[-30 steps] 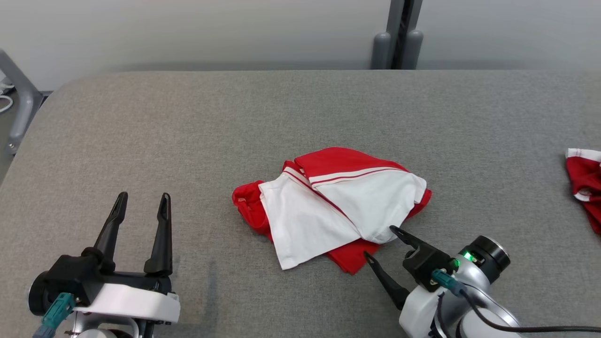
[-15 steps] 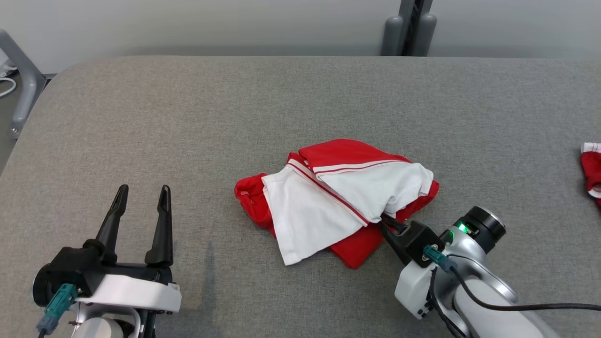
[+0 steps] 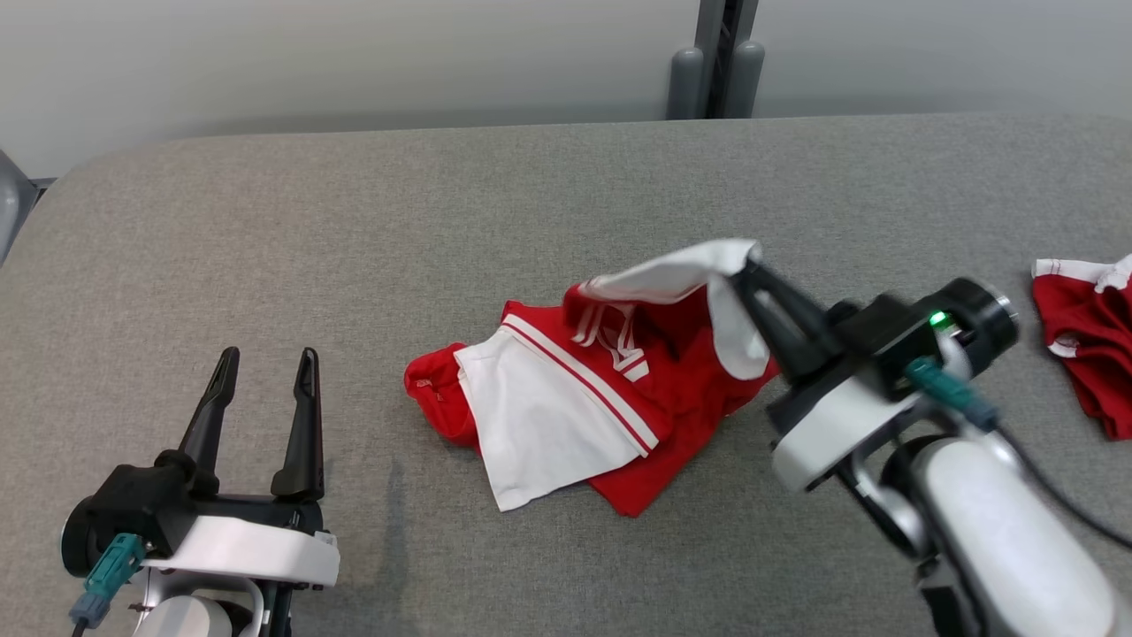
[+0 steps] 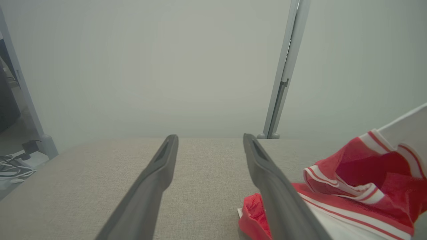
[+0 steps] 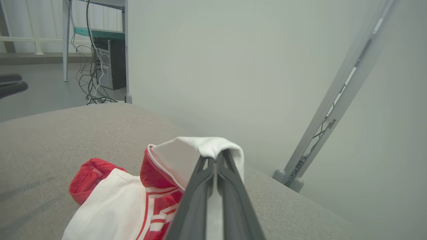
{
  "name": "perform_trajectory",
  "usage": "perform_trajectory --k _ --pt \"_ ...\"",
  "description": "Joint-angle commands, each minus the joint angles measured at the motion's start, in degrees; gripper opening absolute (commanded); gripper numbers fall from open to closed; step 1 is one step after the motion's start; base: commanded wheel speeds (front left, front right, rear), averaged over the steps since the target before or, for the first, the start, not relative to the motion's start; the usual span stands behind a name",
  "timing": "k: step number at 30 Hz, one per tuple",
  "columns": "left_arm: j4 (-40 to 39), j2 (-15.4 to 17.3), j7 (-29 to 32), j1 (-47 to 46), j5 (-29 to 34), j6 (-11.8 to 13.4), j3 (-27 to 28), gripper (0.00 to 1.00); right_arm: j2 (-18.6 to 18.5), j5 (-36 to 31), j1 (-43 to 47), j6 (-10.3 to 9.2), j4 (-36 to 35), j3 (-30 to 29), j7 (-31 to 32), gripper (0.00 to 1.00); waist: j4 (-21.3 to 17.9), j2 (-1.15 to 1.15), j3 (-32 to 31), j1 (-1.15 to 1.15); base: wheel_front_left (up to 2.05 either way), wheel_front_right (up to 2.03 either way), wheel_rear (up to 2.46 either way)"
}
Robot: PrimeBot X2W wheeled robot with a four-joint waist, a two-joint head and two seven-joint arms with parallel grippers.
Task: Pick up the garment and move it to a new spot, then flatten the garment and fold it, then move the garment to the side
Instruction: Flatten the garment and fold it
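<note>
my right gripper (image 3: 752, 265) is pinching shut on a white fold of the garment (image 3: 548, 416), holding that corner up off the grey padded table (image 3: 354, 221). the rest of the red-and-white heap is lying around the middle of the table, a bit toward the right. the lifted flap is draping over my fingertips, and the red inside with its white stripes is showing under it. my left gripper (image 3: 270, 356) is sitting at the near left with its fingers spread wide, gripping nothing, well apart from the cloth. another red piece with white trim (image 3: 1083, 318) is lying at the right edge, well apart from mine. a grey post (image 3: 715, 62) is standing behind the far edge against the pale wall. my right wrist camera is also picking up a computer tower (image 5: 106, 63) with loose cables on the floor beyond the table.
</note>
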Motion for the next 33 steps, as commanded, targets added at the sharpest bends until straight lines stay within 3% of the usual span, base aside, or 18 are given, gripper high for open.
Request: perform_trajectory --k 1,6,13,21,22,23,24,33 --pt "0.13 0.23 -0.18 -0.48 -0.3 -0.23 0.13 1.0 0.07 1.19 0.33 -0.04 -1.11 -2.23 0.71 0.0 -0.24 0.0 -0.08 0.0 0.0 0.0 0.0" --pt "0.39 0.15 -0.28 -1.07 -0.24 -0.29 -0.23 1.0 1.62 7.72 3.36 -0.05 -2.41 -14.98 3.7 0.0 -0.38 0.0 0.16 0.0 0.0 0.0 0.0" --pt "1.09 0.07 -0.48 -1.49 -0.32 -0.73 -0.67 1.0 4.02 11.71 10.0 -0.03 4.78 -32.21 5.1 0.0 -0.14 0.0 0.32 0.0 0.0 0.0 0.0" --pt "1.7 0.35 -0.49 -2.25 -0.23 -1.25 -1.2 1.0 6.55 16.7 11.25 -0.02 17.45 -37.32 1.47 0.0 -0.54 0.0 0.54 0.0 0.0 0.0 0.0" --pt "1.77 0.41 -0.5 -2.38 -0.21 -1.32 -1.28 1.0 6.77 17.81 10.85 -0.03 19.0 -37.51 0.67 0.05 -0.6 0.0 0.54 0.0 0.0 0.0 0.0" --pt "1.82 0.52 -0.49 -2.54 -0.14 -1.41 -1.36 1.0 6.89 18.05 10.66 -0.03 20.39 -37.43 -0.09 0.41 -0.67 0.0 0.51 0.0 0.0 0.0 0.0" --pt "1.83 0.58 -0.47 -2.68 -0.12 -1.3 -1.41 1.0 6.92 18.09 10.39 -0.03 21.48 -37.2 -1.0 1.0 -0.75 0.0 0.49 0.0 0.0 0.0 0.0" --pt "1.32 1.17 -0.09 -1.83 0.03 -0.61 -1.48 1.0 5.44 16.02 11.14 -0.03 23.94 -36.1 -8.79 1.0 -2.18 0.0 -0.41 0.0 0.0 0.0 0.0"
